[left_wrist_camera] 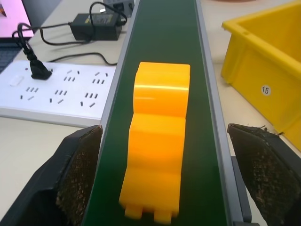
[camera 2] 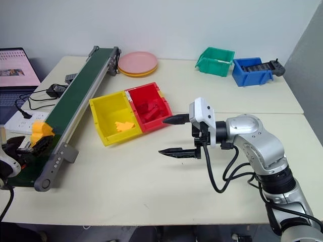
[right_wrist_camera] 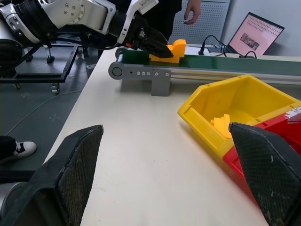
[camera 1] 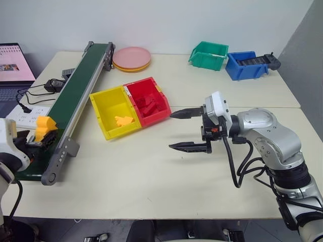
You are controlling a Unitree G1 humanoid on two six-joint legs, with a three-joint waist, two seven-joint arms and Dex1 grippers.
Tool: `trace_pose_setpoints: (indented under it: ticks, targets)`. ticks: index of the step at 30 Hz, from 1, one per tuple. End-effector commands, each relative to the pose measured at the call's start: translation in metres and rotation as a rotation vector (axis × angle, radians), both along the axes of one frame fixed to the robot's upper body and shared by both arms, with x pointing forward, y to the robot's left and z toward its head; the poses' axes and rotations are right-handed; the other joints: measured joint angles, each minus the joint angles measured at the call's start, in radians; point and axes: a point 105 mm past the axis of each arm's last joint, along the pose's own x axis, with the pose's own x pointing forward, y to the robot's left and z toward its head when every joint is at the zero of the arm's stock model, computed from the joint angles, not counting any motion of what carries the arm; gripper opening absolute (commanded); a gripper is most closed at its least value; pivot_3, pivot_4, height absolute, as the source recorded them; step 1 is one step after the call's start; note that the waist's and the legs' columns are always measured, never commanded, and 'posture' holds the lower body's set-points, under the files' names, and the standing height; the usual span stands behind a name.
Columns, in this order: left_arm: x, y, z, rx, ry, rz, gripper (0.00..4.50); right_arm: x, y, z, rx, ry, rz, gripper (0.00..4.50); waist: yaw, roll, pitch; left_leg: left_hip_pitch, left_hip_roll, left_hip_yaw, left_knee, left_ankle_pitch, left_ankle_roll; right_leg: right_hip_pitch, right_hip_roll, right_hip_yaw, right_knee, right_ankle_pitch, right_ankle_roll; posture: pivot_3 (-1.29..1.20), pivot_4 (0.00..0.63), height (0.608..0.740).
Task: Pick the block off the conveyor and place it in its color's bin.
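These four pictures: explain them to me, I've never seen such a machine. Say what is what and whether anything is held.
A two-armed humanoid robot works at a table. Two pictures look down from its head; the other two come from cameras on its wrists. The left gripper stands open around the orange-yellow block, which lies on the green conveyor, not gripped yet. The right gripper is open and empty beyond the yellow bin, where a flat yellow piece already lies. Its neighbour is a red bin.

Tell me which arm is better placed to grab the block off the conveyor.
Left. Its pincer stands open astride the block on the conveyor. The right pincer hangs over bare table beyond the yellow bin.
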Motion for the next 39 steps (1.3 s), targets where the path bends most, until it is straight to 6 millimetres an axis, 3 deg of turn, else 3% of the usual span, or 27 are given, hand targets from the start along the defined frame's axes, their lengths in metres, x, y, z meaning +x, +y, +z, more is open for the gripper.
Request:
trace_pose_setpoints:
  ticks: [1,8,12,20,25,29,33,39]
  targets:
    - [-0.003,0.004,0.006,0.024,0.015,0.017,3.63,-0.007,0.001,0.009,0.009,-0.038,0.022,4.50,0.000,0.000,0.000,0.000,0.000,0.000,0.000,0.000,0.000,0.000,0.000,0.000,0.000,0.000,0.000,0.00,0.150,0.740]
    - [-0.011,-0.007,0.011,0.067,0.000,0.014,2.32,-0.006,0.002,0.009,0.006,-0.039,0.027,4.50,0.001,0.000,0.000,0.000,0.000,0.000,0.000,0.000,0.000,0.000,0.000,0.000,0.000,0.000,0.000,0.00,0.150,0.740]
    - [-0.016,-0.024,0.026,0.104,-0.059,0.009,1.53,-0.006,0.003,0.011,0.015,-0.040,0.044,4.50,0.001,0.000,0.000,0.000,0.000,0.000,0.000,0.000,0.000,0.000,-0.001,0.000,0.000,0.000,0.000,0.00,0.150,0.740]
    - [0.007,-0.057,0.061,0.139,-0.171,-0.075,1.52,-0.004,0.002,0.012,0.009,-0.059,0.053,4.50,0.002,0.000,0.000,0.000,-0.001,-0.001,0.000,0.000,0.000,0.000,-0.001,-0.001,0.000,0.000,0.000,0.00,0.150,0.740]
    - [0.049,-0.093,0.083,0.104,-0.259,-0.198,1.52,0.004,-0.007,0.018,0.006,-0.105,0.000,4.50,0.010,0.000,0.000,-0.001,-0.001,-0.002,0.001,0.000,0.000,0.000,-0.001,-0.002,0.000,0.000,0.000,0.00,0.150,0.740]
    - [0.073,-0.101,0.084,0.102,-0.267,-0.215,1.52,0.007,-0.011,0.021,0.001,-0.125,-0.038,4.50,0.004,0.000,0.000,-0.001,-0.001,0.000,0.001,0.000,0.000,0.000,-0.001,-0.001,0.000,0.000,0.000,0.00,0.150,0.740]
    - [0.108,-0.130,0.074,0.084,-0.234,-0.314,1.52,0.007,-0.020,0.024,-0.015,-0.121,-0.112,4.50,0.001,0.000,0.000,-0.003,-0.001,0.000,0.001,0.000,0.000,-0.002,0.000,-0.001,0.000,0.000,0.000,0.00,0.150,0.740]
    - [0.121,-0.140,0.064,0.077,-0.228,-0.353,1.52,0.005,-0.023,0.024,-0.019,-0.125,-0.146,4.50,-0.002,0.000,0.000,-0.004,-0.001,0.001,0.001,0.000,0.000,-0.002,0.000,0.000,0.000,0.000,0.000,0.00,0.150,0.740]
